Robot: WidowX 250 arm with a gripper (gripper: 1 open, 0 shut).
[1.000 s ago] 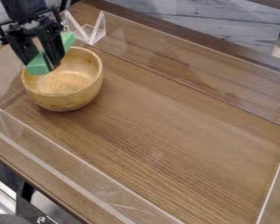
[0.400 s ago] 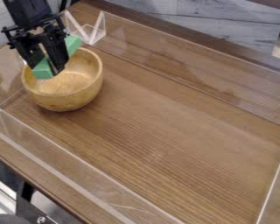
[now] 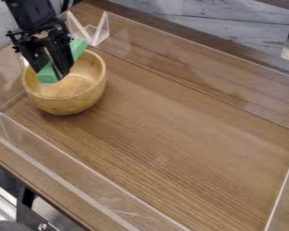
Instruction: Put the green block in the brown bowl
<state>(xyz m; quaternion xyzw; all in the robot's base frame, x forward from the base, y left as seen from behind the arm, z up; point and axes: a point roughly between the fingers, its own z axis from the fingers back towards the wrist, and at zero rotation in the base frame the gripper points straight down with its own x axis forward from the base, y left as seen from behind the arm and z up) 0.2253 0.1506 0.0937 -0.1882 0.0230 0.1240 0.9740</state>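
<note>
Green block [image 3: 60, 60] is tilted, long axis running from upper right, behind the gripper [image 3: 54, 74], down to lower left over the bowl. Upper end pokes out to the right of the fingers near the bowl's far rim; lower end shows between and left of the fingers, over the bowl's opening. That lower end isn't touching the bowl floor.

Block looks flat, bar-shaped, plain matte green — most of its middle is hidden by the black fingers.

Gripper is clamped narrow on the block, fingers pointing steeply down w/ tips over the bowl opening. Block sits betw. the fingers, sticking out past them on both ends.

Brown bowl [image 3: 69, 97] — round, light wood, thick wall, golden-tan inside — is directly under the gripper, resting on the wood-grain table [image 3: 183, 135]. Clear plastic walls [image 3: 62, 176] edge the table, below and right of the hand.
</note>
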